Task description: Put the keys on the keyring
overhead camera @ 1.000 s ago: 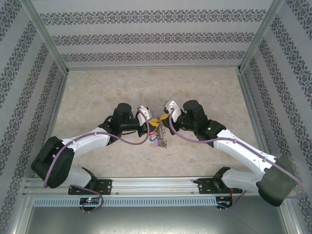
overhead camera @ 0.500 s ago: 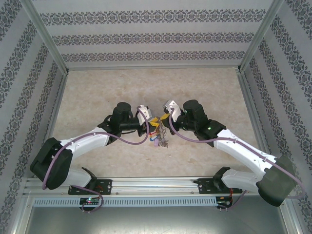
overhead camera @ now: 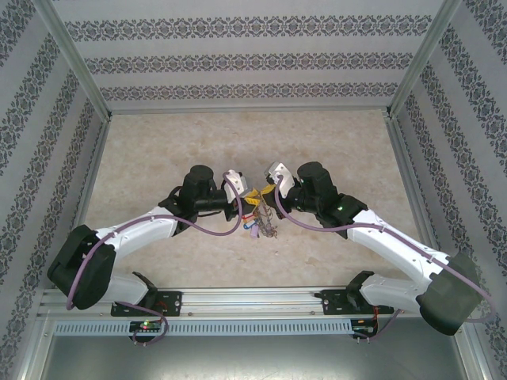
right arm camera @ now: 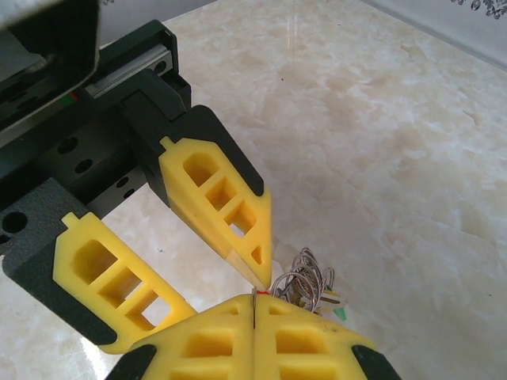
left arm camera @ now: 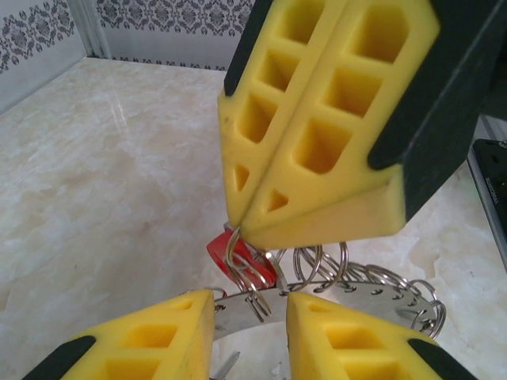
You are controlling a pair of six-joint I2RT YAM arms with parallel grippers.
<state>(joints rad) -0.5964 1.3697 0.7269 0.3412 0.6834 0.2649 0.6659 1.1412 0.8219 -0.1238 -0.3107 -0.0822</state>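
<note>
Threading looks under way but not finished, as far as I can judge. Both arms meet near the middle of the bench (left arm camera: 103,158). The right tool (left arm camera: 247,224) comes in from 1 o'clock in the left wrist view with its fingers pressed together, pinching the small split ring of the red-tagged key (left arm camera: 226,255), which hangs at 6 o'clock from its tip. Directly under that, the keyring (left arm camera: 348,289) shows as a grey band fringed with small rings. It runs across the gap of the left tool (left arm camera: 249,307), whose fingers stand apart on either side. I cannot tell whether they press on the band.

The key's split ring overlaps the band's edge, but whether it has hooked on is too small to tell. I cannot tell whether the second, yellow-orange key is among the tags hanging on the ring, so I would count at least one key as left to do.
</note>
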